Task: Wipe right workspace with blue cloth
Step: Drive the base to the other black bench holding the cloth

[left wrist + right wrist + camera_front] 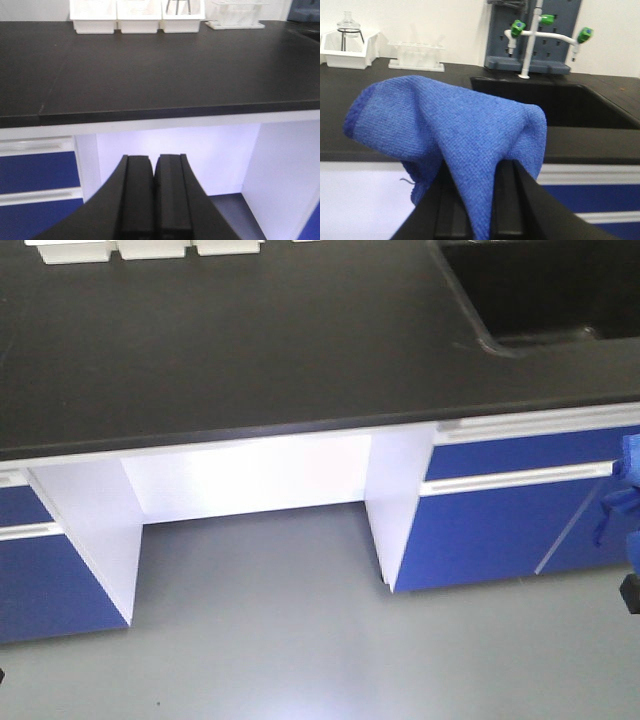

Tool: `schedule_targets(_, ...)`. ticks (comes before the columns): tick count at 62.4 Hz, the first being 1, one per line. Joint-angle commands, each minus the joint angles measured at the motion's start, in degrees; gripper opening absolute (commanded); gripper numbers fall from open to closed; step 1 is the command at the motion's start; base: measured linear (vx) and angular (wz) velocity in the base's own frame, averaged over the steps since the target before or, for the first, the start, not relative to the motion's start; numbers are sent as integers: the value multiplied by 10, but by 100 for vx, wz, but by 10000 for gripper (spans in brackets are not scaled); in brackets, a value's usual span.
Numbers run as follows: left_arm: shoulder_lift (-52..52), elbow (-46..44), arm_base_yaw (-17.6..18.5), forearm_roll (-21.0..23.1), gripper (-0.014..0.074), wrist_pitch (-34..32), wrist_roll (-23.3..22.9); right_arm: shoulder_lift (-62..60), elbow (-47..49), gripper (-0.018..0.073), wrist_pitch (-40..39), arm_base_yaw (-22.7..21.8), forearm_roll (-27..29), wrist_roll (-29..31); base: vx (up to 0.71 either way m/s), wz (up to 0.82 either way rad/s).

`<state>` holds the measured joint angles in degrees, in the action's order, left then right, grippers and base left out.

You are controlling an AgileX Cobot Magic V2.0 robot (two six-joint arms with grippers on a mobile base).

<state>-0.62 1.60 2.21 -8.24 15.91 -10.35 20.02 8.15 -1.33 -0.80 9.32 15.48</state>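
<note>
My right end effector (480, 172) pinched the blue cloth (445, 120), held in air before a worktop (250, 350) — carrying, not yet wiping. My left end effector (153, 167) was pressed together, empty. The right workspace seemed out of view — the next move called for turning to it, then lowering the cloth.

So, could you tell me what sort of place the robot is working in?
Most likely a laboratory: a black bench top on blue cabinets, a sunken sink with a green-handled tap, and a clear tube rack beside white trays.
</note>
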Motion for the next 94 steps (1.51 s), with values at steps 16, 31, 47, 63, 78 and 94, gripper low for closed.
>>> schedule_targets(16,-9,17,4,-1,-6,-45,-5,7,17,0,-53,-2,0,4,-34,-30)
schedule_targets(31,-9,17,4,-1,-6,-45,-5,7,17,0,-53,-2,0,4,-30,-41)
schedule_targets(47,-9,17,4,-1,-6,-45,-5,7,17,0,-53,-2,0,4,-25,-58)
schedule_targets(63,-9,17,4,-1,-6,-45,-5,7,17,0,-53,-2,0,4,-18,-73)
schedule_targets(78,-9,17,4,-1,-6,-45,-5,7,17,0,-53,-2,0,4,-16,-72)
schedule_targets(94,-9,17,4,-1,-6,-45,-5,7,17,0,-53,-2,0,4,-14,-56)
